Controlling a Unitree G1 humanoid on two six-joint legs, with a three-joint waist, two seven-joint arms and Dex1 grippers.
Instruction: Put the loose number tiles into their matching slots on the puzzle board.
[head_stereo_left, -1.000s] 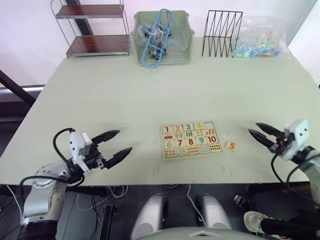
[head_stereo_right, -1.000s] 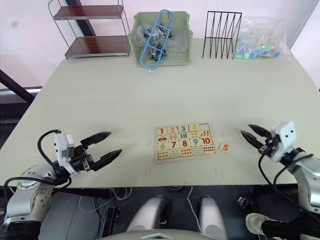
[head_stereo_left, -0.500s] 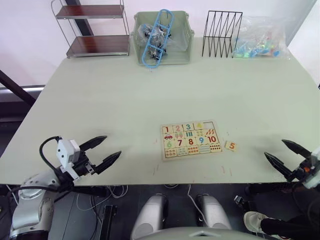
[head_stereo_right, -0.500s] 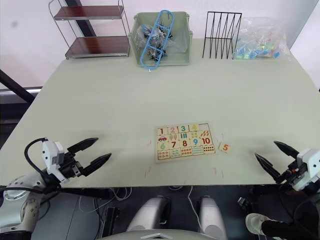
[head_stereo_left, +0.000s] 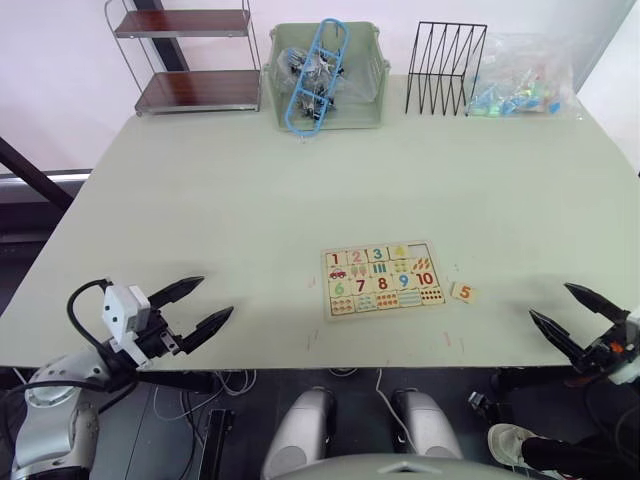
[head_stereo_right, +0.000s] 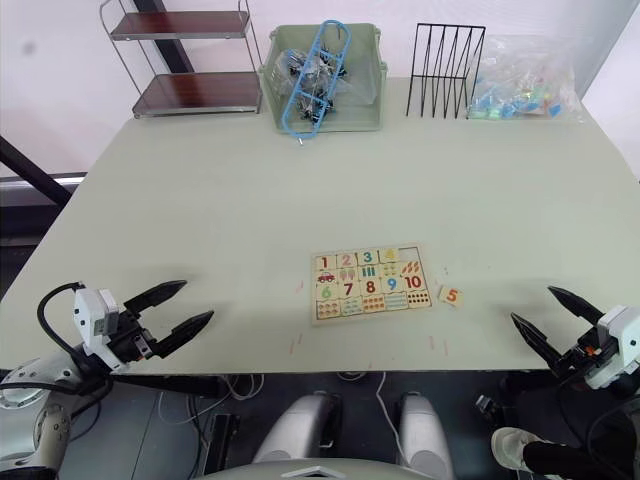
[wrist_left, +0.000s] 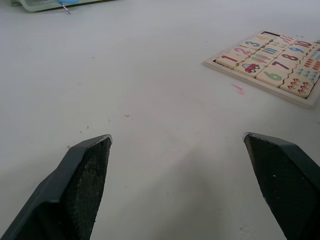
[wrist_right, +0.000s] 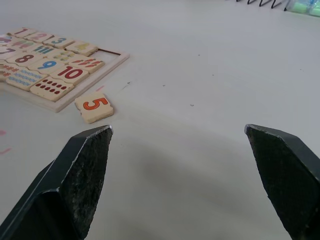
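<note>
The puzzle board (head_stereo_left: 382, 280) lies near the table's front middle, with digits 1 to 4 seated in its top row (wrist_right: 60, 42). One slot (wrist_right: 107, 54) at the right end of that row is bare wood. A loose tile printed 5 (head_stereo_left: 462, 292) lies flat on the table just right of the board (wrist_right: 93, 107). My left gripper (head_stereo_left: 217, 295) hovers open over the front-left edge, well left of the board (wrist_left: 270, 62), nothing between its fingers. At the front-right edge my right gripper (head_stereo_left: 549, 300) is open and empty, a short way right of tile 5.
Along the far edge stand a two-tier shelf (head_stereo_left: 190, 60), a green bin (head_stereo_left: 365, 105) with a blue plastic piece, a black wire rack (head_stereo_left: 445, 68) and a bag of coloured items (head_stereo_left: 520, 78). The table's front edge (head_stereo_left: 400, 365) runs just under both grippers.
Both arms have drawn back toward the front edge and outward: the left gripper moved left and down, the right gripper moved away from tile 5. The left stayed open; the right opened fully. The tile has not moved.
</note>
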